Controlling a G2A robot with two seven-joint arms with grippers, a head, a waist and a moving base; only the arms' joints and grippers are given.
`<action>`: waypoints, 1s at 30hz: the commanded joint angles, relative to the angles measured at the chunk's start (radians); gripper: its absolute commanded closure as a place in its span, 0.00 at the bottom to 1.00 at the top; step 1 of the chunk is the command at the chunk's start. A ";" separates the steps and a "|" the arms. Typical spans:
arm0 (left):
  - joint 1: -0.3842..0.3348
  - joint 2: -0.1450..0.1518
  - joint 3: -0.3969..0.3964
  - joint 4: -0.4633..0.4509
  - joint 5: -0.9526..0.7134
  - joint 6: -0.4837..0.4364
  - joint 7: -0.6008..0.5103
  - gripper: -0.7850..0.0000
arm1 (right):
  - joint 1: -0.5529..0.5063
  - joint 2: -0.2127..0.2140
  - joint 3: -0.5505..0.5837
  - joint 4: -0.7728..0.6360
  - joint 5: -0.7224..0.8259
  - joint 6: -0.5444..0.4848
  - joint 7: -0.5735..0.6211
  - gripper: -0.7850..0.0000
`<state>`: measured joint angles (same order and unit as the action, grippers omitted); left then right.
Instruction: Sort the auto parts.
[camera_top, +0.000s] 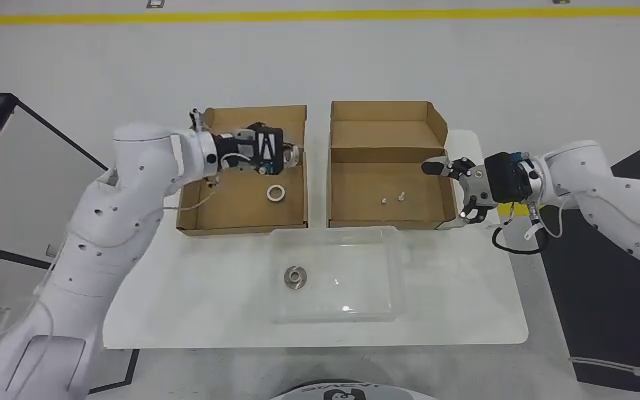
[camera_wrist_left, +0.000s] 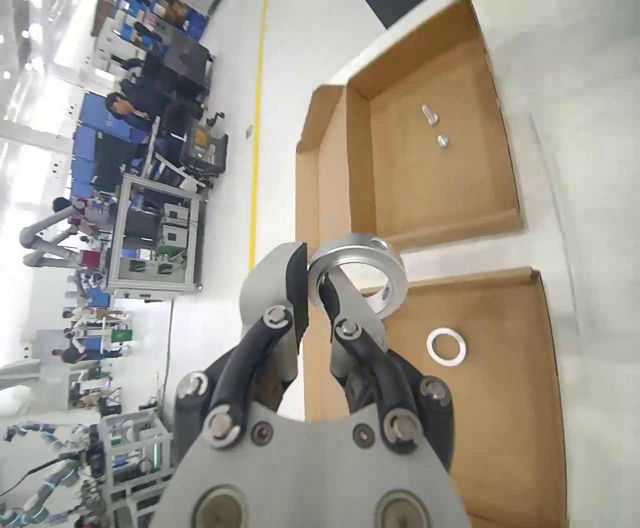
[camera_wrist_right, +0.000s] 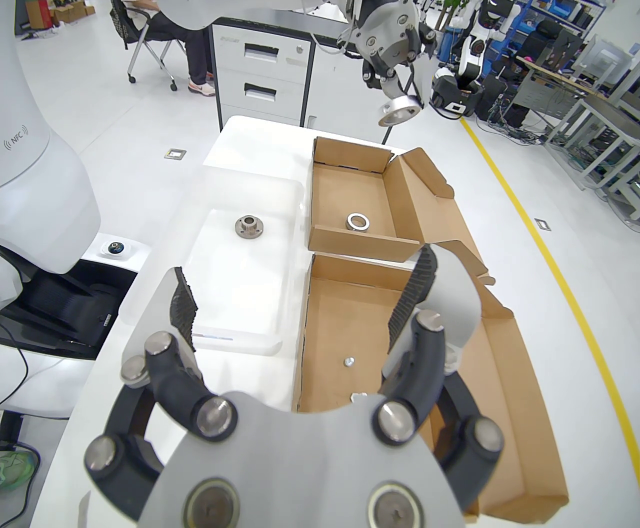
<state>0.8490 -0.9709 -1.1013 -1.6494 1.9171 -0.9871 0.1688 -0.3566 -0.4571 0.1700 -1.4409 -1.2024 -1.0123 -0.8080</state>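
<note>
My left gripper (camera_wrist_left: 312, 275) is shut on the rim of a silver metal collar (camera_wrist_left: 357, 272) and holds it in the air over the left cardboard box (camera_top: 230, 205). A white ring (camera_top: 275, 193) lies on that box's floor. Two small screws (camera_top: 383, 199) rest in the right cardboard box (camera_top: 365, 180). My right gripper (camera_top: 450, 185) stands open and empty at the right box's outer edge, its jaws wide apart above the box floor. A grey flanged hub (camera_top: 294, 276) sits in the clear plastic tray (camera_top: 380, 300).
Both boxes have raised flaps at the far side. The clear tray lies in front of them near the table's front edge. Bare white tabletop shows left of the tray and at the right front corner.
</note>
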 joint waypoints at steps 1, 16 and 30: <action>-0.006 0.003 0.014 0.010 0.043 -0.018 -0.001 1.00 | 0.000 0.000 0.000 0.000 0.000 0.000 0.000 0.00; -0.056 0.047 0.180 0.132 0.291 -0.025 0.038 1.00 | 0.000 0.000 0.000 0.000 0.000 0.000 0.000 0.00; -0.113 0.064 0.328 0.229 0.411 -0.025 0.073 1.00 | 0.000 0.000 0.000 0.000 0.000 0.000 0.000 0.00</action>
<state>0.7396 -0.9064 -0.7832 -1.4295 2.3257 -1.0123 0.2367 -0.3566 -0.4571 0.1700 -1.4409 -1.2024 -1.0123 -0.8080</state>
